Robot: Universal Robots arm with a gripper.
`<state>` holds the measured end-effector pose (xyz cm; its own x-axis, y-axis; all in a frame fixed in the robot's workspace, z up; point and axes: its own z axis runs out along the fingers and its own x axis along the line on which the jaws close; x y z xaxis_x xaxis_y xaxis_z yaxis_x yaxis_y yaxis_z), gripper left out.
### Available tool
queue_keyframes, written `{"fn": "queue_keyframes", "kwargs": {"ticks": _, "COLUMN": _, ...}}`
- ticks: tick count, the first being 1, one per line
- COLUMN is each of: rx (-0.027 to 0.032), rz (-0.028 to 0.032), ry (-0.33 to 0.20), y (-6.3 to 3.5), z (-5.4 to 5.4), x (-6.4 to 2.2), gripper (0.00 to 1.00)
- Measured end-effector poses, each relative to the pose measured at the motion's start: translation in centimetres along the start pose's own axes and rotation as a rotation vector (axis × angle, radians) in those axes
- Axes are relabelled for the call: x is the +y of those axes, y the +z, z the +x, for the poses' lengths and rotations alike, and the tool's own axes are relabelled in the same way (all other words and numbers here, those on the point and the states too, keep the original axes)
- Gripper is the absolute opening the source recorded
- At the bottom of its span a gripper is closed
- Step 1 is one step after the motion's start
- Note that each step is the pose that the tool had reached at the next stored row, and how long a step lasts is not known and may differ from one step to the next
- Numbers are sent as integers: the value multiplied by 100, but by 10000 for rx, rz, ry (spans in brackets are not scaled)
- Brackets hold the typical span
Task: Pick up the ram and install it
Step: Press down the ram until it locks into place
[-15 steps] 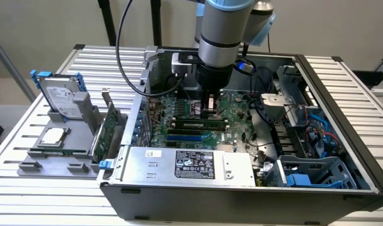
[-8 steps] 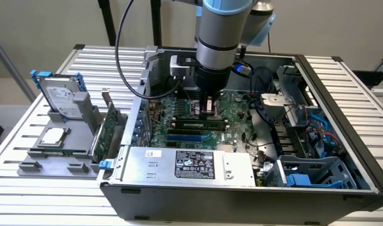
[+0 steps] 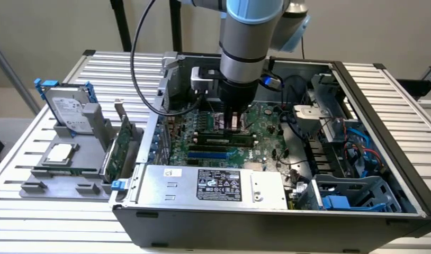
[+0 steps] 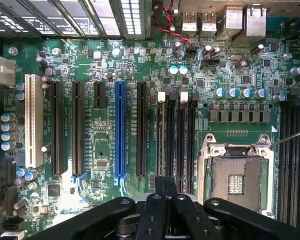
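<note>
Seating of the ram (image 3: pixel 217 141) in an opened computer case (image 3: pixel 268 225) on a slatted worktop (image 3: pixel 32 222), with clock directions read on the exterior view about the tip of the tool (image 3: pixel 232 128). The step in hand is judged to be pressing the module home, since a green stick with dark chips appears to stand upright in the bank of memory slots (image 4: pixel 182 145); whether it is fully latched cannot be told. Good practice here calls for closed tips placed squarely on the module's top edge, a straight push along the slot's plane, and equal force at both ends, so that neither end is left high (a sideways lean could strain the contacts or flex the motherboard (image 4: pixel 101 127)). The tips should also clear the processor socket (image 4: pixel 235 182), which lies close to the slots. The tool is narrow, its two tips together with nothing visible between them. The ram lies just off the tip, toward seven o'clock, running roughly from nine to three o'clock; the blue slot (image 3: pixel 207 155) is farther out, also near seven o'clock. In the wrist view the tips are near one end of the memory slots; contact with the module cannot be confirmed
</note>
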<state>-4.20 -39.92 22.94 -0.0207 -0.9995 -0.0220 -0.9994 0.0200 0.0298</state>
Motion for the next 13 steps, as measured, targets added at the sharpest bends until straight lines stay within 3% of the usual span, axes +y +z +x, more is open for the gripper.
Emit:
{"fn": "queue_keyframes", "kwargs": {"ticks": 5, "rx": -33, "rz": 39, "ry": -4, "y": 56, "z": 1, "x": 6, "gripper": 0}}
{"fn": "queue_keyframes", "kwargs": {"ticks": 7, "rx": -54, "rz": 46, "ry": -3, "y": 0, "z": -3, "x": 7, "gripper": 0}}
{"fn": "queue_keyframes", "kwargs": {"ticks": 11, "rx": -36, "rz": 35, "ry": -1, "y": -176, "z": -5, "x": 13, "gripper": 0}}
{"fn": "queue_keyframes", "kwargs": {"ticks": 13, "rx": -40, "rz": 36, "ry": -2, "y": -184, "z": -6, "x": 13, "gripper": 0}}
